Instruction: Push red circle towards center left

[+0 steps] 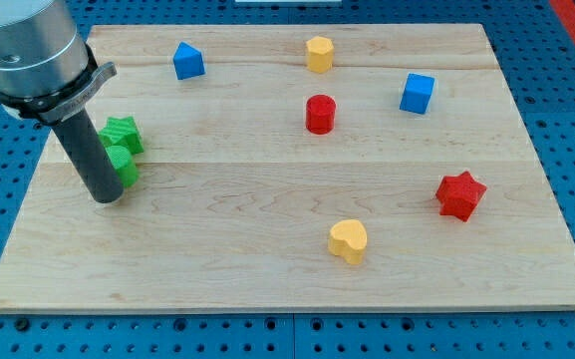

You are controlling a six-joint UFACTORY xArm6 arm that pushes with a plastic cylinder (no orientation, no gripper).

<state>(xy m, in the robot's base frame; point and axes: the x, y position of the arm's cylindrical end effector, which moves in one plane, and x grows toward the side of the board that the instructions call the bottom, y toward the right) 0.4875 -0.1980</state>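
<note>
The red circle (320, 114) is a short red cylinder standing on the wooden board (267, 259), a little above and right of the board's middle. My tip (109, 198) rests on the board at the view's left, far to the left of the red circle and slightly lower. The rod partly covers a green block (126, 167), and a green star (123, 133) sits just above that block.
A blue block (187, 61) and a yellow block (319, 53) lie near the top. A blue cube (418, 94) is at upper right. A red star (460, 194) is at right. A yellow heart (348, 240) lies at lower middle.
</note>
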